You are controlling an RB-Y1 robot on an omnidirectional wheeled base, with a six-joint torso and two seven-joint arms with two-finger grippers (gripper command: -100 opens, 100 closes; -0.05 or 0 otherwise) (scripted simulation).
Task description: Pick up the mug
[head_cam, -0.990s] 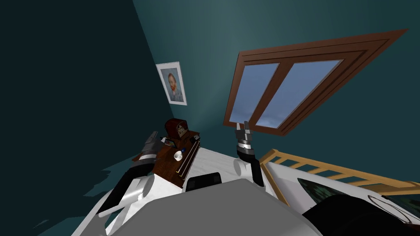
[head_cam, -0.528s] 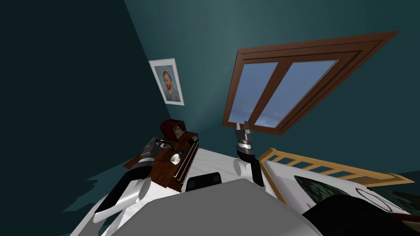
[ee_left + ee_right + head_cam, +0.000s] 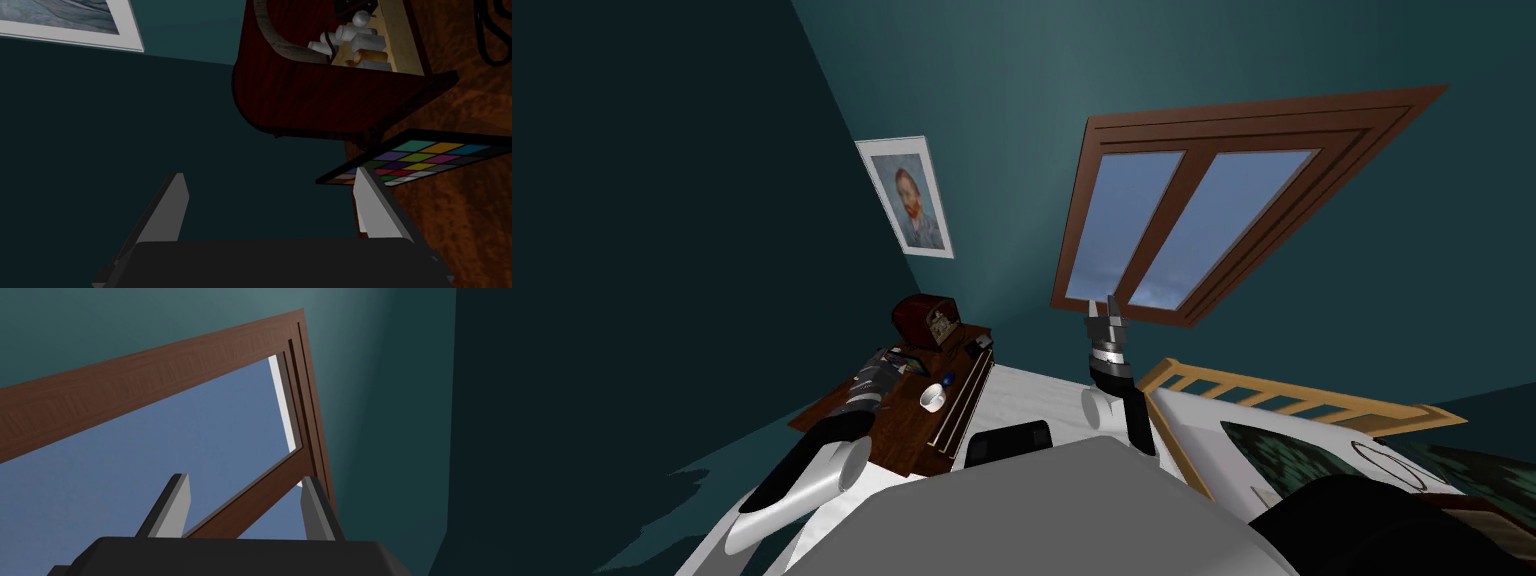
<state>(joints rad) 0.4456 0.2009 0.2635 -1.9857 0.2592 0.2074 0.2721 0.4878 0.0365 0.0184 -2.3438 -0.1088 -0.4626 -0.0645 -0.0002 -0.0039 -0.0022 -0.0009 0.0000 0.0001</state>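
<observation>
Head view shows me a dark wood desk ahead and to my left, and I place everything by it. At the desk's far end stands a round-topped wooden box. The left wrist view looks into its open face, where small pale parts sit inside. A colour chart stands propped up on the desk top just in front of the box, close to the desk's outer edge. My left gripper hovers over that same edge. Its fingers are spread wide with nothing between them, and one fingertip sits in front of the chart's corner. My right gripper is raised well off the desk's other side, fingers apart and empty. The mug, white, sits on the desk top near the long edge away from my left gripper and well apart from its fingers. A small blue thing lies just beside it, toward the box.
</observation>
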